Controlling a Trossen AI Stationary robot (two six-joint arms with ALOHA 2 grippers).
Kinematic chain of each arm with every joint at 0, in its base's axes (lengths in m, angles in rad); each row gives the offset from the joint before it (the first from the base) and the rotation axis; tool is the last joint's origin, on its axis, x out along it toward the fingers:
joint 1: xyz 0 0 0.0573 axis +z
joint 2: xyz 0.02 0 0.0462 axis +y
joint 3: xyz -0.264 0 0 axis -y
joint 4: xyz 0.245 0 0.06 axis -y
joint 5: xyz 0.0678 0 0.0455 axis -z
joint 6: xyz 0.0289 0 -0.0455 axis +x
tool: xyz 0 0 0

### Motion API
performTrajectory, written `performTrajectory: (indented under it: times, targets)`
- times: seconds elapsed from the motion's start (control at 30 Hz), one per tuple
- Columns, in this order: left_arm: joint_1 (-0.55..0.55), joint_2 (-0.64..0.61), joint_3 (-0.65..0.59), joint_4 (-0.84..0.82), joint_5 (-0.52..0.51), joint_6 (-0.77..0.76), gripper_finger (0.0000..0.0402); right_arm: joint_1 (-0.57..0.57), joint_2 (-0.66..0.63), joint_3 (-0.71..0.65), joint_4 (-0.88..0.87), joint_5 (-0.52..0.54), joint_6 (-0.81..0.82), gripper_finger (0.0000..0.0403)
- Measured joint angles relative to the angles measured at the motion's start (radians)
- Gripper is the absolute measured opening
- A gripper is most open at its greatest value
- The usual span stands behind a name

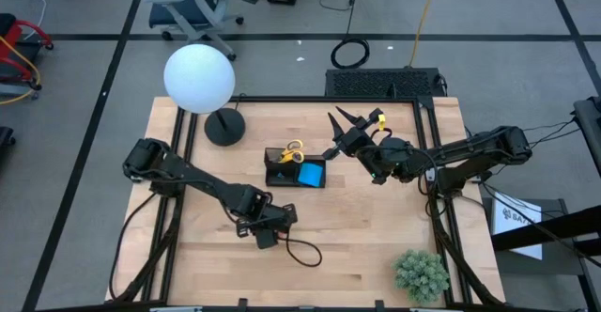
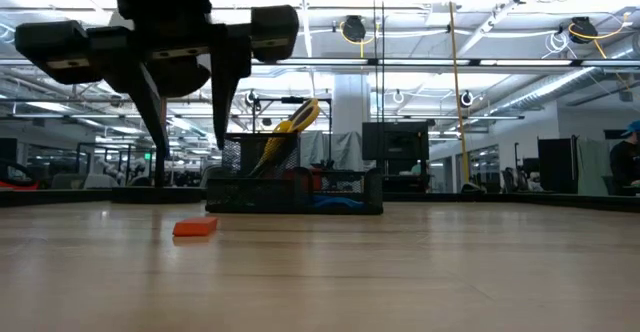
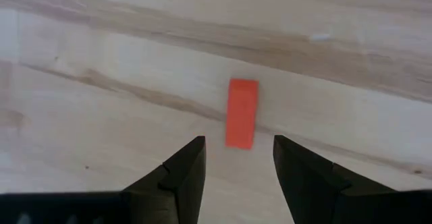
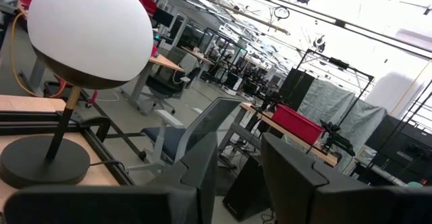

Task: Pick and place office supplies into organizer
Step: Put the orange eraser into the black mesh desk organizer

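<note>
While the left gripper (image 3: pixel 234 163) hangs low over the near part of the bench (image 1: pixel 376 246), its fingers stand apart with nothing between them, and the small red eraser (image 3: pixel 241 113) lies flat on the wood just ahead of the tips, not yet straddled. From where I stand, the danger is plain: the piece is thin and lies flush, so if the fingers come down short of it they could close on bare wood or nudge it forward out of line. Closing across its long side at a slant could also spin it or flick it away.

Farther back, the black organizer (image 1: pixel 295 174) sits mid-bench with the yellow-handled scissors (image 1: pixel 293 149) standing in it and the blue pad (image 1: pixel 312 174) in its right part. The scissors lean tall, so a low carry could snag them. To the right and far side, the right gripper (image 1: pixel 351 130) waits raised, fingers slightly parted and empty, near the organizer; a careless swing could crowd the drop.
</note>
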Motion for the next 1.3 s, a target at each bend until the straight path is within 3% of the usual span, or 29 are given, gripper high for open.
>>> performTrajectory:
  times: [0.4, 1.3]
  targets:
    - [0.019, 0.061, 0.001, 0.035, 0.069, 0.068, 0.0179, 0.000, 0.000, 0.000, 0.000, 0.000, 0.000, 0.0105]
    - [0.046, 0.119, 0.006, 0.072, 0.096, 0.101, 0.0179, 0.000, 0.000, 0.000, 0.000, 0.000, 0.000, 0.0105]
